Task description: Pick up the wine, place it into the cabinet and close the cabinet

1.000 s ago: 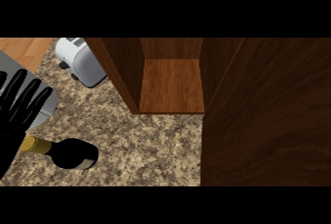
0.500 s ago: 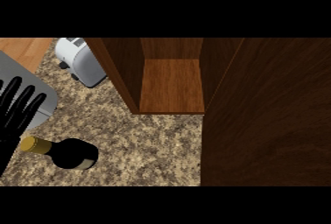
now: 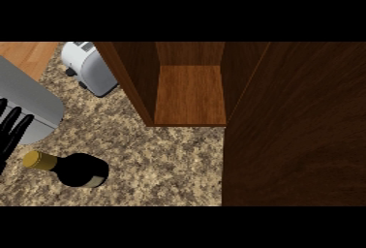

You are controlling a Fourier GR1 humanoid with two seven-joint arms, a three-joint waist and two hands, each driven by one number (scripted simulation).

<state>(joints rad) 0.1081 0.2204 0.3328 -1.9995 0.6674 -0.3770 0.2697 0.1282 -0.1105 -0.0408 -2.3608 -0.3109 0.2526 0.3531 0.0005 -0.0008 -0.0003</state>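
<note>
Pickup stage — not yet begun in earnest, by my judgement: the wine bottle (image 3: 77, 169) stands untouched on the granite counter (image 3: 164, 160) at lower left of the frame, seen from above, gold-capped neck leaning toward the left edge.

Left hand (image 3: 10, 130) shows at the far left edge, just above the bottle's cap; fingers straight and spread, holding nothing, apart from the bottle. Right hand does not appear in the frame.

Next move, as I judge it, calls for a hand to come down beside the bottle's body and curl round it before any lift.

Farther up, at centre, the cabinet (image 3: 190, 94) stands open — its bare wooden shelf visible. Its dark door (image 3: 297, 126) fills the right side of the frame. At upper left sit a toaster (image 3: 89, 65) and a grey rounded object (image 3: 25, 101) I cannot identify.
</note>
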